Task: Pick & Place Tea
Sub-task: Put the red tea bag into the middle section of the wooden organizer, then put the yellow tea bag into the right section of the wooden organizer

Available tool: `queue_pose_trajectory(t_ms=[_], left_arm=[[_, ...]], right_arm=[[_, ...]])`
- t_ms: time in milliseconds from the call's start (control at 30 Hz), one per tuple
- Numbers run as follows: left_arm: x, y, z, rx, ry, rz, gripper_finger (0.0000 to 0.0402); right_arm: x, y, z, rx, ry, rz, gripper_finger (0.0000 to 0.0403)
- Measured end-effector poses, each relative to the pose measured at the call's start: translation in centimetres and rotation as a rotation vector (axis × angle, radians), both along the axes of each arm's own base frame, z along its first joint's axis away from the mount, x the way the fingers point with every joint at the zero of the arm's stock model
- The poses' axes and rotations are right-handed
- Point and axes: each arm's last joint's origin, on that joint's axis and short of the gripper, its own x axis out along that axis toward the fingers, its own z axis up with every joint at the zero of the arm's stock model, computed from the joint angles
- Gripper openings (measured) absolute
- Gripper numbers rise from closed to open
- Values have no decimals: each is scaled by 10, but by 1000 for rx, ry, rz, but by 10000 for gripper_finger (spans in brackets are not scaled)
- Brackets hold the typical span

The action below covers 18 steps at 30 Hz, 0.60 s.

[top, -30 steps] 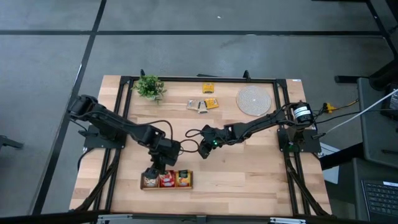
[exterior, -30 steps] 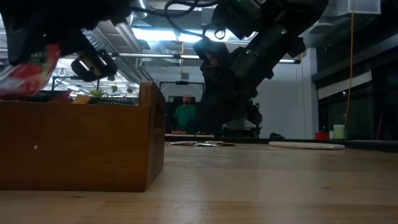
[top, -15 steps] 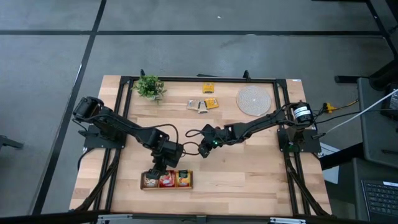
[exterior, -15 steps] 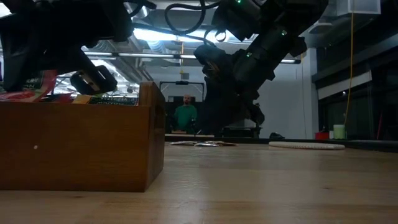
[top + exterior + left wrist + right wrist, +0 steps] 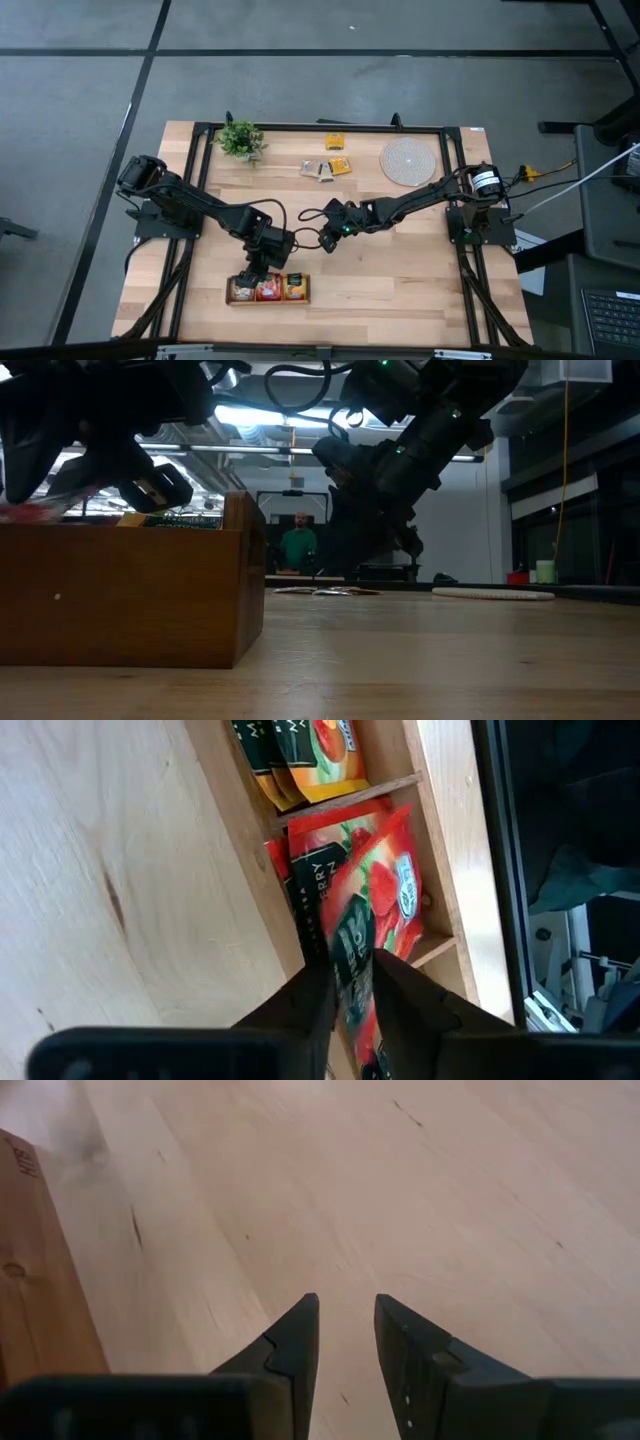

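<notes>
Table (image 5: pixel 400 285): light wood top, both arms reaching in toward the middle.

Wooden tray (image 5: pixel 268 289): near edge, left of centre, three compartments. Right one holds yellow-orange sachets (image 5: pixel 305 755), middle one holds red sachets (image 5: pixel 320 870). Contents of the left one can't be made out in the high view.

Woven mat (image 5: pixel 408 161): round, pale, far right of the table, nothing on it.

Plant (image 5: pixel 240 139): small green, far left corner.

Left gripper (image 5: pixel 348 990): directly over the tray's middle compartment. A red sachet (image 5: pixel 375 910) sits between its fingers (image 5: pixel 310 1005), lower end down among the other red ones. Jaws stand narrowly apart around it; can't tell whether they're pinching it or have let go.

Right gripper (image 5: pixel 345 1325): hovering over bare table at centre, just up and right of the tray, whose end shows at the edge of the right wrist view. Jaws slightly spread, nothing between them.

Loose sachets (image 5: pixel 328 168): small cluster far centre, between plant and mat; one yellow sachet (image 5: pixel 334 142) lies just beyond it, apart.

Low view: a person (image 5: pixel 297 546) stands in the room behind the table.
</notes>
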Motion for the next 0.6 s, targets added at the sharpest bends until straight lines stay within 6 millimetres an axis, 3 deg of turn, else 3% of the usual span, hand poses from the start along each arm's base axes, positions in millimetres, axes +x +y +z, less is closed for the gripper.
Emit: queue_pose_trajectory(t_ms=[167, 367, 600], left_arm=[[0, 0, 9, -12, -33, -3, 94], [-2, 1, 41, -19, -165, -17, 104], [-20, 15, 76, 192, -351, 93, 103]], right_arm=[[0, -1, 0, -16, -1, -10, 102], [0, -1, 0, -34, 1, -18, 102], [-1, -4, 0, -113, 3, -64, 102]])
